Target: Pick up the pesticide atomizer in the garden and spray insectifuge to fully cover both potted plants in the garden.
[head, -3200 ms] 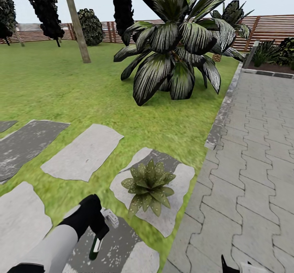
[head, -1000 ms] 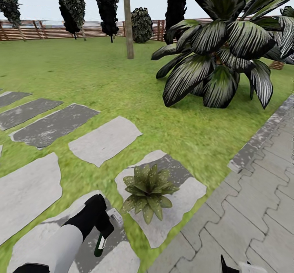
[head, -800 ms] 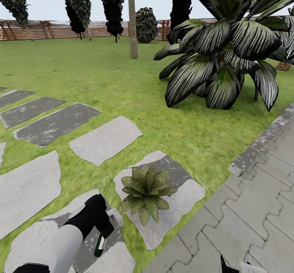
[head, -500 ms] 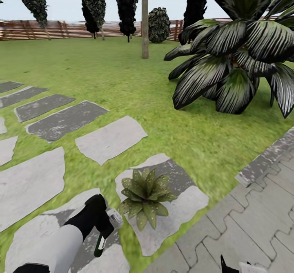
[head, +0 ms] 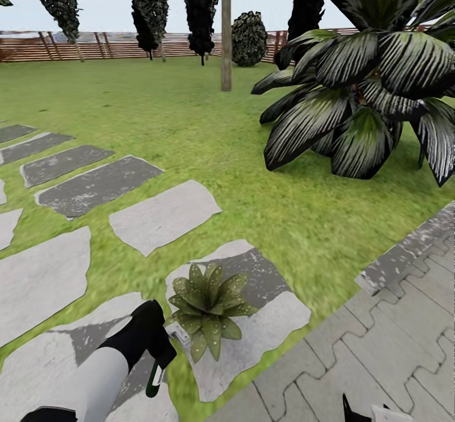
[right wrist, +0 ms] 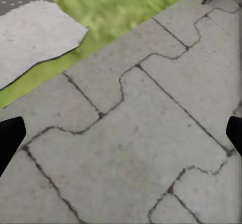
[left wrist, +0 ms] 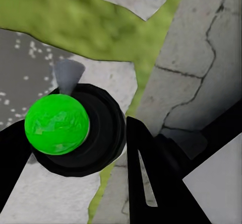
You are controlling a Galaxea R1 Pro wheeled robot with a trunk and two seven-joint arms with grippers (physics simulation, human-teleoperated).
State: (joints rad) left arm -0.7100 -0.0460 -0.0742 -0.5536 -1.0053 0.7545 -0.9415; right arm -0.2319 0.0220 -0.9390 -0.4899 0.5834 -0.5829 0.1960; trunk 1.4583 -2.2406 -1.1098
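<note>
The left gripper (head: 157, 354), black at the end of a white forearm, is clamped around the pesticide atomizer (head: 153, 379), a slim bottle that sticks out below the fingers with a dark body, a white label and some green. Seen along the fingers from the left wrist, the atomizer (left wrist: 57, 124) shows end-on as a bright green disc inside a thick black ring, with a black finger (left wrist: 151, 178) tight on either side.

Just beyond the gripper, on its right, sits one potted plant (head: 206, 306), a low rosette of pointed, pale-speckled green leaves. Its nearest leaves almost reach the gripper's white fitting. The pot is hidden under the leaves. The plant rests on a pale irregular stepping stone (head: 265, 321) with a dark patch.

More stepping stones (head: 164, 215) lie ahead and to the gripper's left across open lawn (head: 158, 119). To the right, a grey kerb (head: 404, 254) borders interlocking paving (head: 379, 352). A big striped broad-leaved shrub (head: 354, 87) stands far ahead on the right, before a wooden fence (head: 95, 44).

The right gripper (right wrist: 121, 133) hangs spread wide over the paving, dark fingertips (right wrist: 9, 138) at each edge.
</note>
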